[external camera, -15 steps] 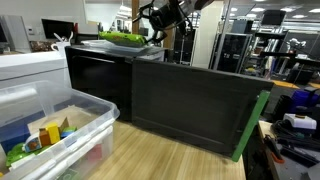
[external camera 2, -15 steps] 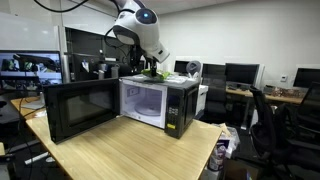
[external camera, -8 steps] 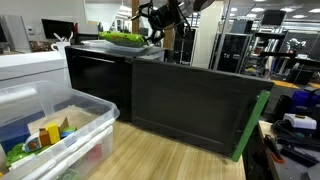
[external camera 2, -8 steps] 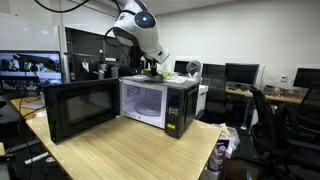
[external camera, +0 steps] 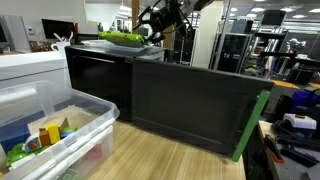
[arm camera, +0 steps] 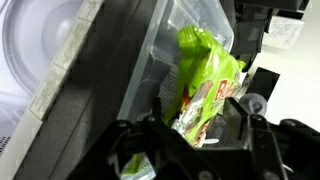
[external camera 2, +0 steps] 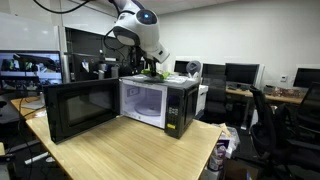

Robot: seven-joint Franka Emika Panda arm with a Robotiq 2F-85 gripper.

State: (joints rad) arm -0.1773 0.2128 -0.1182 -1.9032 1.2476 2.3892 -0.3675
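A black microwave [external camera 2: 165, 100] stands on a wooden table [external camera 2: 130, 152] with its door [external camera 2: 80, 108] swung open. On its top lies a clear plastic tray [external camera: 105, 42] holding a green snack bag [external camera: 122, 37]. My gripper [external camera: 150, 25] hovers right at the tray's edge above the microwave's top, also seen in an exterior view [external camera 2: 148, 68]. In the wrist view the green bag [arm camera: 205, 70] lies in the clear tray [arm camera: 185, 30], and its lower end sits between my spread fingers [arm camera: 190, 125]. The fingers look open, not pressing the bag.
The open microwave door [external camera: 195, 105] juts out over the table. A clear storage bin [external camera: 50, 130] with colourful items and a white appliance [external camera: 30, 65] stand beside the microwave. Desks with monitors and an office chair [external camera 2: 265, 110] stand behind.
My gripper has shifted slightly lower and closer to the tray with the green bag. My fingers have begun to close. Nothing else has moved.
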